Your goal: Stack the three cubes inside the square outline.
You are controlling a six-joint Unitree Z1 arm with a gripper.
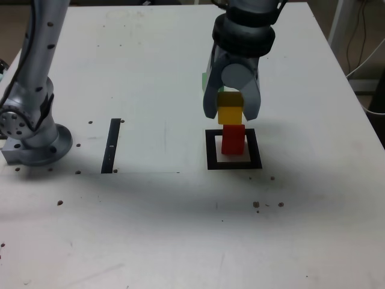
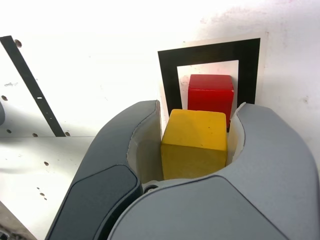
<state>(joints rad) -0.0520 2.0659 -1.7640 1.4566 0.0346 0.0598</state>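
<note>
At the exterior view's left stands the arm's base (image 1: 36, 141), bolted to the white table (image 1: 150, 60), with a narrow black strip (image 1: 112, 146) lying flat a little to its right; neither plays a part in the stacking.

Further right, the square outline (image 1: 234, 150) lies flat on the table, and the red cube (image 1: 233, 138) sits inside its white centre, set there as the foot of the stack. The wrist view confirms it rests within the frame, near the middle, so a block laid on top should have the full face to bear on.

Directly above it hangs the gripper (image 1: 230, 111), its jaws clenched on the yellow cube (image 1: 230, 112), one jaw pressing each opposite side. The cube is held level and looks almost in line with the red one, just over it; whether the two already touch I cannot tell. It is likely held this way so that it can be lowered straight down and let go squarely.

Behind the gripper, a sliver of green (image 1: 205, 80) shows, probably the green cube, still waiting on the table outside the outline.
</note>
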